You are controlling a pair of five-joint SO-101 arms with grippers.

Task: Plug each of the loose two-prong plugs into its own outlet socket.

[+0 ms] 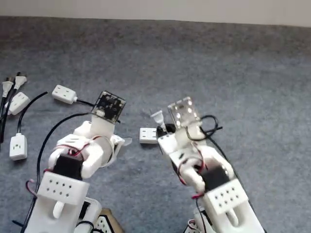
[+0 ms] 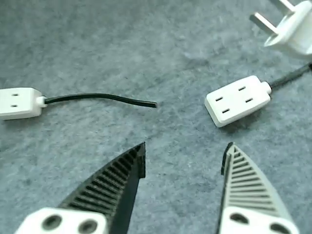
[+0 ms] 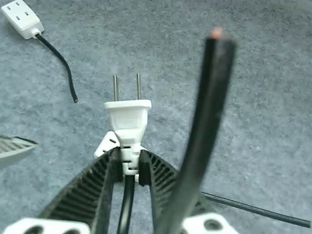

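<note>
Right gripper [image 3: 129, 163] clamped on plug [image 3: 127, 114]; prongs point straight out along the fingers. Left gripper [image 2: 186, 145] spread apart, outlet socket [image 2: 237, 100] near.

The high camera hangs above and behind both arms, looking down and forward across the grey bench [image 1: 252, 68]. Each wrist camera sits just behind its tool, low and close to the surface, facing out along the jaws: left tool [image 2: 186, 146], right tool [image 3: 130, 155]. All three views share the white plug [image 3: 127, 114] and the cut-cord socket [image 2: 18, 102].
</note>
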